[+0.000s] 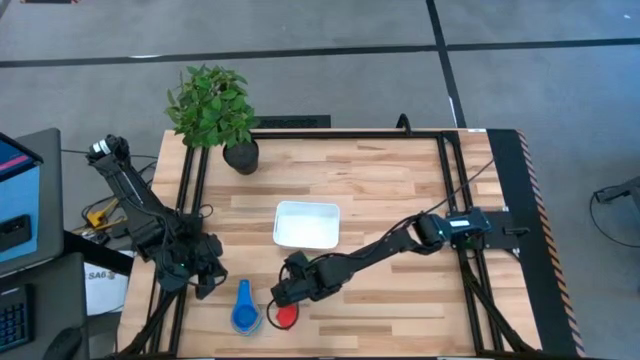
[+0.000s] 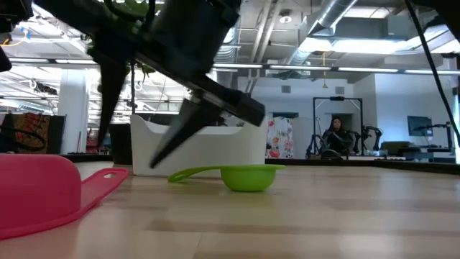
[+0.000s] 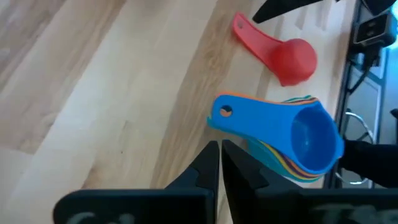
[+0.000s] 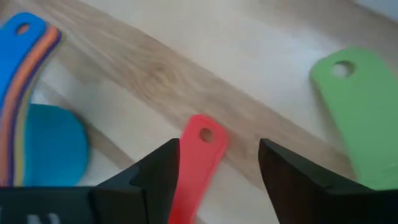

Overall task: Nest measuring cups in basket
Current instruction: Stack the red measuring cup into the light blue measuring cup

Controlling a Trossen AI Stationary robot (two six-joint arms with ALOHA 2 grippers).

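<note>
A nested stack of measuring cups, blue on top (image 3: 292, 134), lies near the table's front edge (image 1: 245, 312). Beside it a red cup (image 3: 283, 55) rests mouth down on the wood. A green cup (image 2: 248, 176) stands on its bottom, handle level. The white basket (image 1: 307, 224) sits mid-table, with nothing in it. My right gripper (image 4: 217, 162) is open, slanting down over the red cup, its fingers on either side of the red handle (image 4: 200, 152) without touching. My left gripper (image 3: 220, 155) is shut, just short of the stack's handle end, holding nothing.
A potted plant in a black pot (image 1: 240, 155) stands at the table's far left. Bare wood lies between the basket and the cups and across the table's right half. The green cup's handle (image 4: 354, 106) lies close beside my right gripper.
</note>
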